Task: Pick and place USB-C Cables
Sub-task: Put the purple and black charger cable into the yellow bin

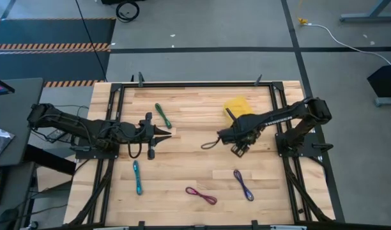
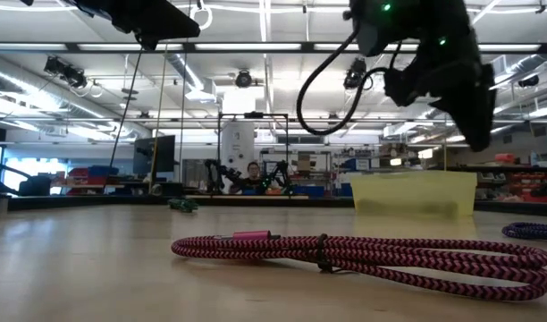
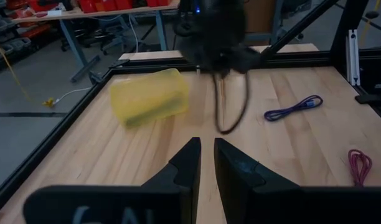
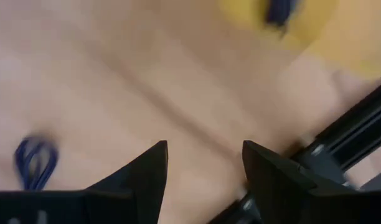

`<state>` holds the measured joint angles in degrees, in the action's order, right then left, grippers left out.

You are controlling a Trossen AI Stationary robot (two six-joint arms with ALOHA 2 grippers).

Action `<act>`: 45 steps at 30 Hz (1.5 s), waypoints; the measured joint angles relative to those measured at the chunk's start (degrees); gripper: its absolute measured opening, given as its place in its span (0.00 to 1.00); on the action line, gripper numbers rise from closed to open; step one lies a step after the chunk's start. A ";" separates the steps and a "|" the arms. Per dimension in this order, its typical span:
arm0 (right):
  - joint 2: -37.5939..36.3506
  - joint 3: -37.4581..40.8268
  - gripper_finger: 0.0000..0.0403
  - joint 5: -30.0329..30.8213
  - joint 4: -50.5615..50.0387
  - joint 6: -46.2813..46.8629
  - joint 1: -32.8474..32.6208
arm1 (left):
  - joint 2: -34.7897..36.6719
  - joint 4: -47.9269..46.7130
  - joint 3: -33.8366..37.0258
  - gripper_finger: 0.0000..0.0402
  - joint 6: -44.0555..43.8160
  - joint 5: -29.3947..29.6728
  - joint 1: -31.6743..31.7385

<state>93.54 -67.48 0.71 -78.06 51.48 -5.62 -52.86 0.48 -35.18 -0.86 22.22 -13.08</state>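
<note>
Bright even overhead light; right wrist view motion-blurred; low view background soft.

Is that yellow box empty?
No. The right wrist view, though blurred, shows a dark blue cable inside the yellow tray.

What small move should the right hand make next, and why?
Probably move toward the purple-blue cable: the right hand is open and empty, and that cable lies nearest it.
</note>
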 joint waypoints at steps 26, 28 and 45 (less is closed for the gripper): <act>6.62 -0.09 0.53 -4.55 24.43 21.63 -26.89 | 0.00 -0.04 0.00 0.13 -1.51 0.00 -0.04; 8.89 -0.04 0.53 -5.26 24.07 21.58 -27.71 | 0.00 -0.31 0.00 0.13 -1.52 0.00 -0.03; 15.24 0.00 0.47 -6.62 26.48 21.40 -29.12 | 0.00 -0.28 0.02 0.13 -1.49 0.00 -2.34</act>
<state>108.78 -67.48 -5.91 -51.58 72.88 -34.75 -52.86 0.20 -35.16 -2.35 22.22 -15.42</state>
